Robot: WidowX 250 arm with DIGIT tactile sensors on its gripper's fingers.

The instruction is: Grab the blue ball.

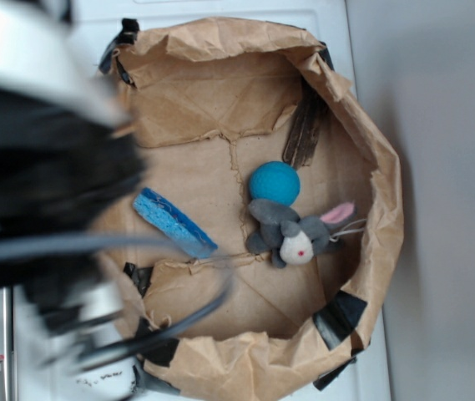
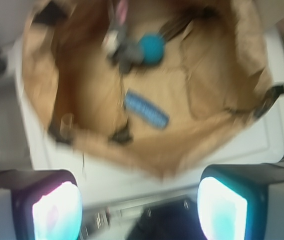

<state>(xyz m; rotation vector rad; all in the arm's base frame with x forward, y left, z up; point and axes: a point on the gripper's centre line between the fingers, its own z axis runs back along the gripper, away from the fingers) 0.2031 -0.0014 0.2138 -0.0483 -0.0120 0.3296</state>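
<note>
Blue ball (image 1: 274, 183) sits on the floor of the crumpled brown paper bin (image 1: 385, 171), touching the back of the grey plush bunny (image 1: 295, 232) and lying a short way from the flat blue sponge (image 1: 174, 222). Probably light, soft and a little springy; fuzzy matte surface unlikely to slip. Best taken across its widest part, from above, with one finger on the side away from the bunny to avoid pinching plush. Gripper (image 2: 139, 207) hangs well above the bin's near edge, well apart from the ball, pads (image 2: 57, 212) spread wide and holding nothing. Arm blurred at the exterior view's left, pose hard to read.
</note>
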